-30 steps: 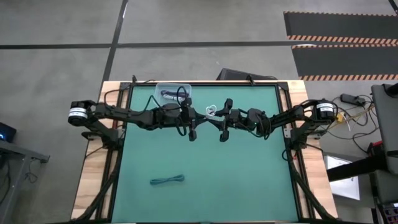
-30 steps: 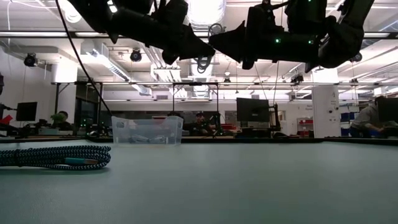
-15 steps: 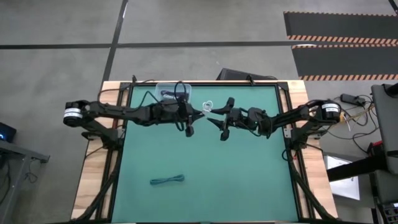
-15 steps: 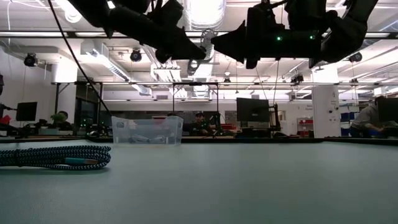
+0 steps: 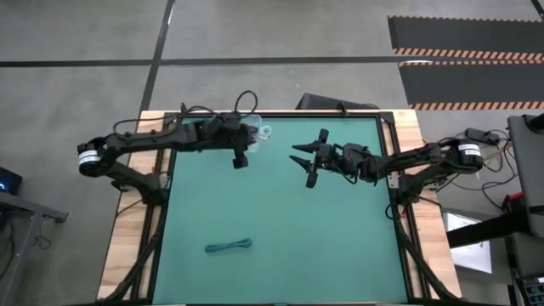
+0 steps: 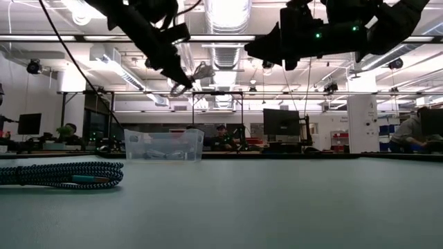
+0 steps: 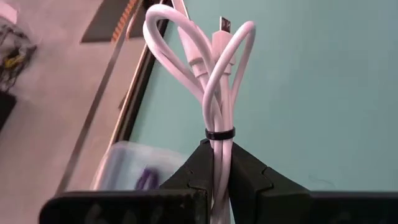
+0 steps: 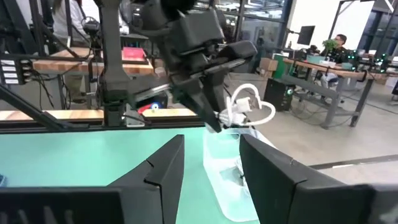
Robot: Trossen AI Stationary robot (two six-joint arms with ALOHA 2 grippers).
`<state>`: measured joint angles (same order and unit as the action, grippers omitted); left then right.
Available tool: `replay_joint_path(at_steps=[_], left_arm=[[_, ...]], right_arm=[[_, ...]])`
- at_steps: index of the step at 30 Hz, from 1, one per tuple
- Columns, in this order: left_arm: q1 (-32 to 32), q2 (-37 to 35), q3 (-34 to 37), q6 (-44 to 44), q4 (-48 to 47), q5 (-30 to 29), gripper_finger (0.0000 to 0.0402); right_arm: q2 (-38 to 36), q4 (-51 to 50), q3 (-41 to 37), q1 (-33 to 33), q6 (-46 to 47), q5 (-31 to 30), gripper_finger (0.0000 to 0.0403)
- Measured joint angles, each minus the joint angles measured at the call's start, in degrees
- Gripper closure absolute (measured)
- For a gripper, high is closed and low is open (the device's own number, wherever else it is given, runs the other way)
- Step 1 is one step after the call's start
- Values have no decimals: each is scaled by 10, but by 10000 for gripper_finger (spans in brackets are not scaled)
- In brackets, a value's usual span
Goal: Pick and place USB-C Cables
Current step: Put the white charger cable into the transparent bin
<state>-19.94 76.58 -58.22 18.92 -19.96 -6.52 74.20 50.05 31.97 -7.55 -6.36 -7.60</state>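
My left gripper (image 5: pixel 253 136) (image 7: pixel 221 149) is raised near the table's far edge, by the clear plastic bin (image 6: pixel 164 145) (image 7: pixel 127 165), and is shut on a white coiled cable (image 7: pixel 211 68) (image 6: pixel 192 75) (image 8: pixel 249 106). Something dark lies inside the bin (image 7: pixel 146 180). My right gripper (image 5: pixel 299 155) (image 8: pixel 214 165) hangs open and empty in mid-air to the right of the left one, pointing toward it. A teal-green cable (image 5: pixel 228 246) (image 6: pixel 62 174) lies flat on the mat near the table's near edge. The other cables are not clearly seen. My left gripper pinches the white cable bundle between its two fingers, just behind the black tie band (image 7: pixel 220 134). The loops and the plug end (image 7: pixel 222 25) stick out past the fingertips. The bundle is lifted clear of the table, close to the bin.
The green mat (image 5: pixel 340 238) has open room across its middle and right side. The bin stands at the far-left part of the mat. A wooden frame (image 5: pixel 127 255) borders the table. Beyond the table are desks, monitors and seated people (image 6: pixel 422 128).
My left gripper has carried the white cable from above the table's middle toward the far-left, over to the bin, keeping it held high. My right gripper has stayed roughly in place, now apart from the cable. The teal cable has not moved.
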Motion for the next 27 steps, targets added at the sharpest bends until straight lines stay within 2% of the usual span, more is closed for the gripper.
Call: replay_joint_path(at_steps=[6,14,20,27], left_arm=[[-55,10,-29,66,-70,-1,386],[-114,10,-47,131,-107,-5,386],[-140,10,-45,136,-124,-4,386],[-146,11,-80,125,-220,-4,391]], right_arm=[[-11,-16,0,0,-1,0,255],[-11,-17,0,0,-1,0,260],[-11,-16,0,0,1,-1,261],[-11,-16,2,0,4,-2,259]])
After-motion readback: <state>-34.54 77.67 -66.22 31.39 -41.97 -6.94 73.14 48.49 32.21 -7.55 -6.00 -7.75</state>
